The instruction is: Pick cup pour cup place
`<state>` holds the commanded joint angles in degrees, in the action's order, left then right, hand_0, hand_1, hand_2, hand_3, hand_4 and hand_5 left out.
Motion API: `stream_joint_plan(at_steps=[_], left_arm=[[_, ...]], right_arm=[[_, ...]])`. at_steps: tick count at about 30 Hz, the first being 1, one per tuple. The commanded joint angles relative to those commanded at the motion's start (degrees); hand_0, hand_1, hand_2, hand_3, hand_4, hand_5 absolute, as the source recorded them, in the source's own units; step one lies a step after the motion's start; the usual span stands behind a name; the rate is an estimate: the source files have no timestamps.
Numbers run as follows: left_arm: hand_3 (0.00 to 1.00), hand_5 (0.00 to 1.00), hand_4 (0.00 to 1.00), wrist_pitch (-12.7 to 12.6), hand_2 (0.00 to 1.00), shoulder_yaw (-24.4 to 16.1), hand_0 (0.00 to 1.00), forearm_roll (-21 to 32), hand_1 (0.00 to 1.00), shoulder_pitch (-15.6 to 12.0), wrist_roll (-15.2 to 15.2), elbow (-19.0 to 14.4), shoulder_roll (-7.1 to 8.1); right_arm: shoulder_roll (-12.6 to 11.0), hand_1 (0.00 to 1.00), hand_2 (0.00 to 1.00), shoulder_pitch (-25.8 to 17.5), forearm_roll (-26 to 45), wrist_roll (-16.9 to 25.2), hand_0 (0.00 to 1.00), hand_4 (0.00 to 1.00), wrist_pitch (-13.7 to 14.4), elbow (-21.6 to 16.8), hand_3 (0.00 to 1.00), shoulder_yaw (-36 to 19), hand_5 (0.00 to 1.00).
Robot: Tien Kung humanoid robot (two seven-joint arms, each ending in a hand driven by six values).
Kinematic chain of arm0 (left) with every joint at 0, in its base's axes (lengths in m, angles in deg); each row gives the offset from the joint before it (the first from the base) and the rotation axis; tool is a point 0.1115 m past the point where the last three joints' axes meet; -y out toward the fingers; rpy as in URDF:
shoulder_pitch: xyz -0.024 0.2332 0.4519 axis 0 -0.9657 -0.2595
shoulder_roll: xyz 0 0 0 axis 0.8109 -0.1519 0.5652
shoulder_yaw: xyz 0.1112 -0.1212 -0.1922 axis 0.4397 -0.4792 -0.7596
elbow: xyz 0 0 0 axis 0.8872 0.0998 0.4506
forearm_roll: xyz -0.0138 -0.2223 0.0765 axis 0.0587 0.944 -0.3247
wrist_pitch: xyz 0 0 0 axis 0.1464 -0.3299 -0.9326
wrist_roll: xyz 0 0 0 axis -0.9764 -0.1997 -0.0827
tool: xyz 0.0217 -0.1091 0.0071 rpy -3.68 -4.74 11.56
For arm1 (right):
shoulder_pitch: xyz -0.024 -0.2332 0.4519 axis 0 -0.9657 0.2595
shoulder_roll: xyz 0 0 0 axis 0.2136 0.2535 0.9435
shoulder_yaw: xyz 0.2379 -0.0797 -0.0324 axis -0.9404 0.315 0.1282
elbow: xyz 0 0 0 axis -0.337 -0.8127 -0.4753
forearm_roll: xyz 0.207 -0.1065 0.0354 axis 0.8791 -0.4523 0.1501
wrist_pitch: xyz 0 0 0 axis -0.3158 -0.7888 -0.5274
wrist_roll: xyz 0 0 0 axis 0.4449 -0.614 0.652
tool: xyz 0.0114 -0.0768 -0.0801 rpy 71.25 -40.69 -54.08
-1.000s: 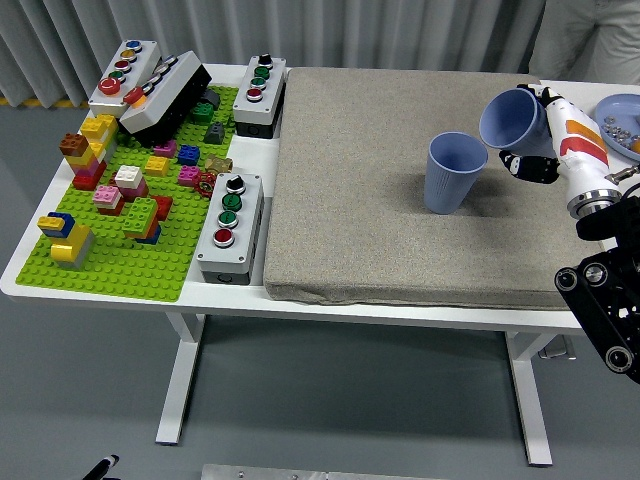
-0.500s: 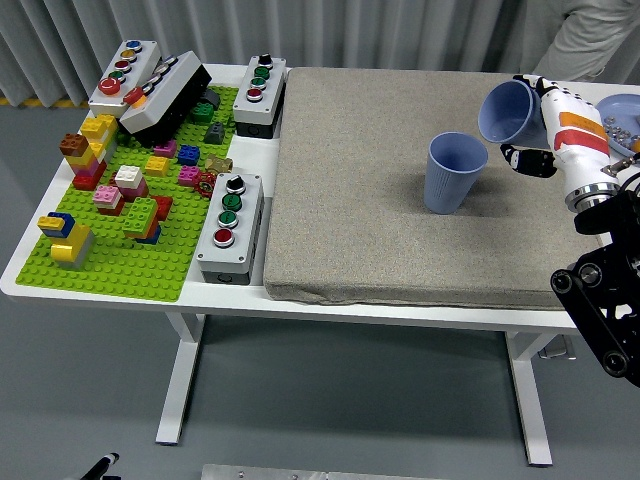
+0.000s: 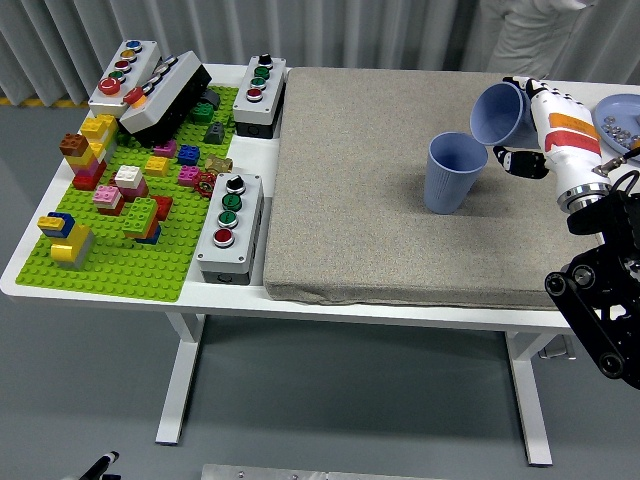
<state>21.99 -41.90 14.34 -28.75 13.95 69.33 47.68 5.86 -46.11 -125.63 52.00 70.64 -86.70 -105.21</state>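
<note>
Two blue cups sit before us: the upright cup [image 3: 456,172] stands on the grey mat [image 3: 380,190]; at its one o'clock, the tilted cup [image 3: 500,112], mouth leaning toward it, is clasped by our right hand [image 3: 545,125].

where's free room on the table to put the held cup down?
The grey fabric mat is bare left and in front of the upright blue cup, as far as the grey button boxes. Crowded: the green brick baseplate at left. The right hand holds the tilted blue cup by the blue plate at the right edge.
</note>
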Motion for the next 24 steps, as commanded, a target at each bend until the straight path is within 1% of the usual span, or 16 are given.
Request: stream_joint_plan(at_steps=[9, 14, 24], left_arm=[[0.796, 0.998, 0.649, -0.03, 0.898, -0.13, 0.868, 0.00, 0.834, 0.02, -0.03, 0.00, 0.04], [0.797, 0.998, 0.648, -0.01, 0.898, -0.04, 0.868, 0.07, 0.835, -0.13, -0.08, 0.00, 0.05], [0.796, 0.998, 0.648, -0.02, 0.898, 0.01, 0.869, 0.17, 0.835, -0.23, -0.09, 0.00, 0.06]], right_arm=[[-1.55, 0.678, 0.591, 0.62, -1.59, -1.21, 0.810, 0.763, -0.49, -1.15, 0.680, 2.09, 0.113], [-2.02, 0.679, 0.592, 1.01, -2.08, -2.18, 0.811, 0.763, -0.31, -1.49, 0.677, 3.80, 0.111], [-2.78, 0.679, 0.592, 1.60, -2.45, -2.80, 0.811, 0.764, -0.45, -1.37, 0.676, 6.01, 0.110]])
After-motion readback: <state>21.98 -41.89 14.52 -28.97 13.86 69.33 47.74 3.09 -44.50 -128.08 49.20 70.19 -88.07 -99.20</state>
